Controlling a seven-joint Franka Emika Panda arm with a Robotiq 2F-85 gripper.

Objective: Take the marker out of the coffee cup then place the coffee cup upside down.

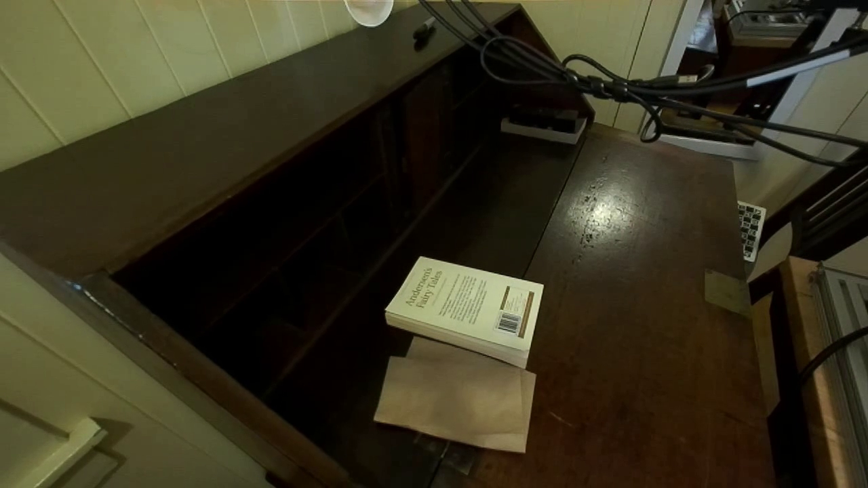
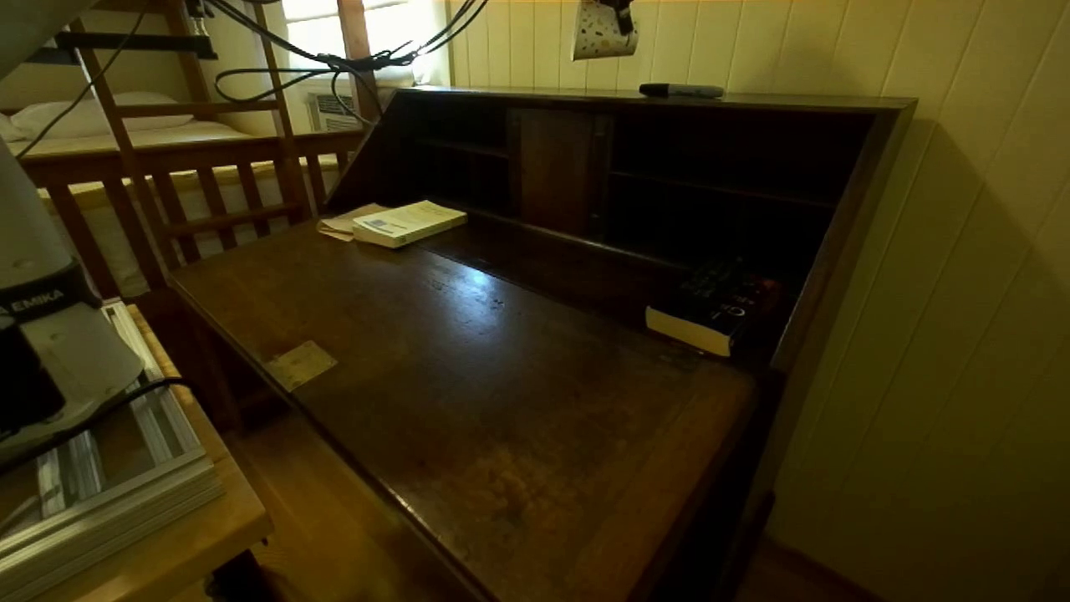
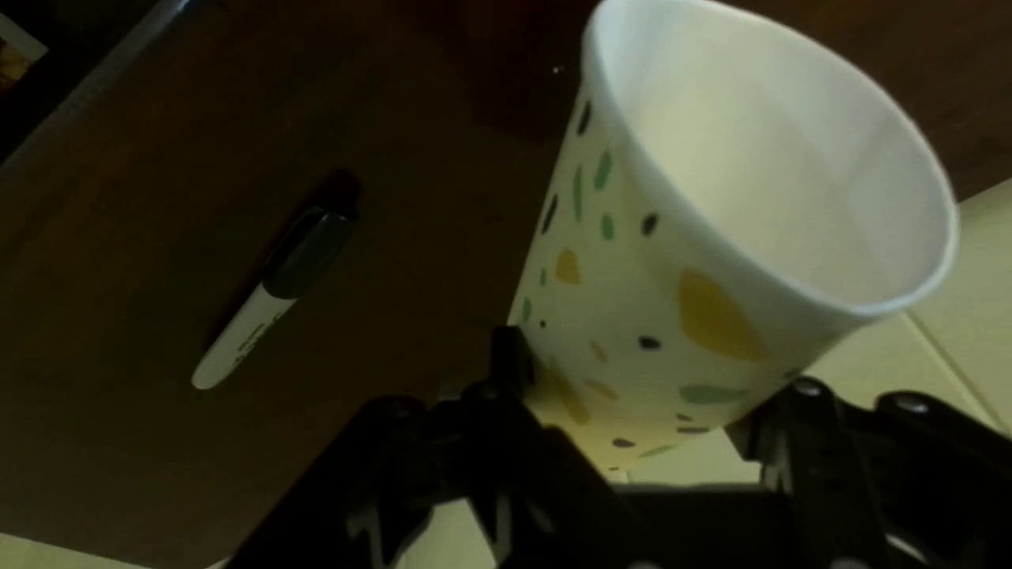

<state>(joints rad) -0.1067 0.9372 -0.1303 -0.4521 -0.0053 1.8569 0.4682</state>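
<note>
The coffee cup (image 3: 632, 316), white with coloured specks, is held between the two black fingers of my gripper (image 3: 650, 375) in the wrist view. Its open rim points away from the gripper and the visible inside shows nothing in it. In both exterior views the cup (image 1: 369, 9) (image 2: 600, 33) is at the top edge, partly cut off, above the desk's top shelf. A black finger (image 2: 621, 17) shows against it in an exterior view. The marker (image 3: 277, 288), grey-white with a black cap, lies on the shelf, apart from the cup; it also shows in both exterior views (image 1: 424, 32) (image 2: 681, 90).
The desk's top shelf (image 1: 169, 115) runs along a panelled wall (image 2: 836, 50). Below, a pale book (image 1: 468, 305) lies by a brown paper (image 1: 454, 407). A dark book (image 2: 710, 313) lies at the desk's far end. Black cables (image 1: 597, 85) hang over the desk.
</note>
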